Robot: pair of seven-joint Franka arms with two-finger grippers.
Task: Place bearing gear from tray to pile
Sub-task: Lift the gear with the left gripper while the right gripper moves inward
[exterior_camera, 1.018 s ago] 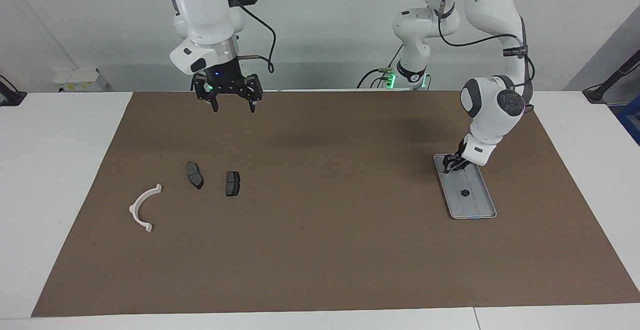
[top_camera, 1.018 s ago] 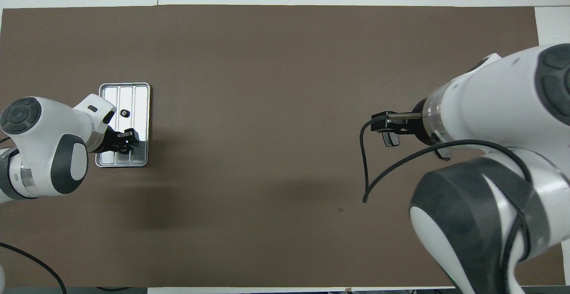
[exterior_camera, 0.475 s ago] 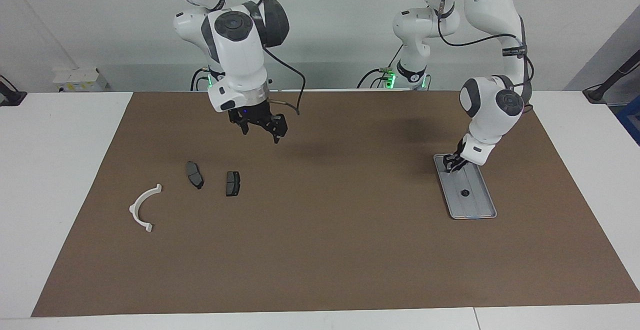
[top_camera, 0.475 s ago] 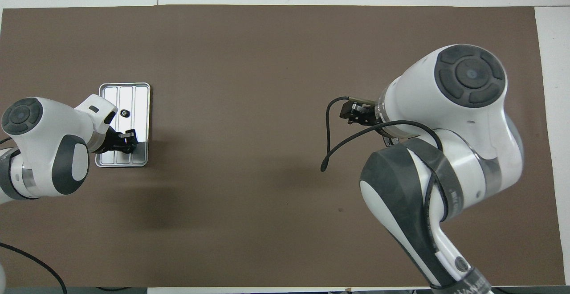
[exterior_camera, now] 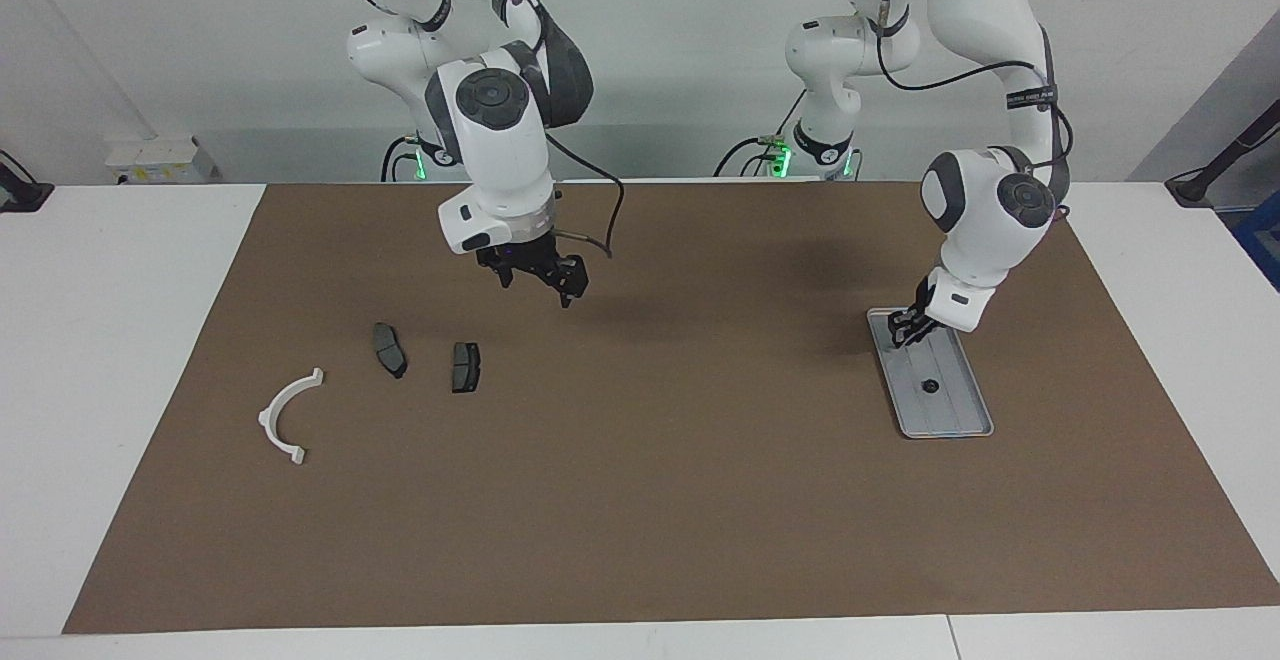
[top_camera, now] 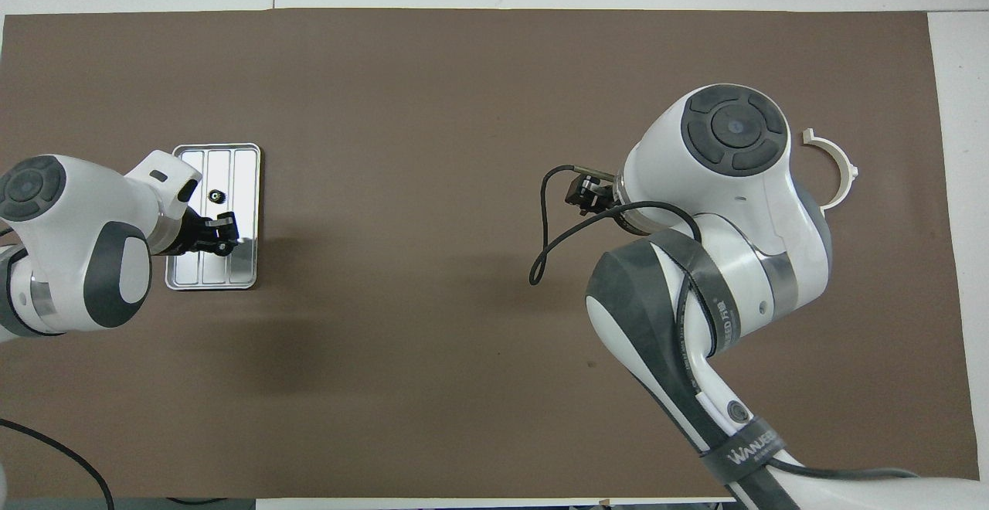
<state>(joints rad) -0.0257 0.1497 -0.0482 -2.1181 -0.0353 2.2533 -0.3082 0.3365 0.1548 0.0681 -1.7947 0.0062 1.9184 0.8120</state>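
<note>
The silver ribbed tray (exterior_camera: 958, 412) lies on the mat at the left arm's end, also in the overhead view (top_camera: 246, 166). A small dark bearing gear (exterior_camera: 929, 386) sits on its floor (top_camera: 216, 197). My left gripper (exterior_camera: 904, 330) is partly closed, most likely on something, low over the tray's end nearer the robots, short of the gear (top_camera: 224, 233). The pile is a white half-ring bracket (exterior_camera: 285, 416) and two dark pads (exterior_camera: 389, 349) (exterior_camera: 465, 366). My right gripper (exterior_camera: 538, 285) is open and empty above the mat, apart from the pads. The overhead view shows the bracket (top_camera: 841, 172); the arm hides the pads.
A brown mat (exterior_camera: 650, 500) covers most of the white table. The right arm's cable (top_camera: 545, 247) hangs beside its gripper.
The right arm has swung out from its base over the mat toward the middle and come lower. The left gripper has shifted slightly along the tray toward the gear.
</note>
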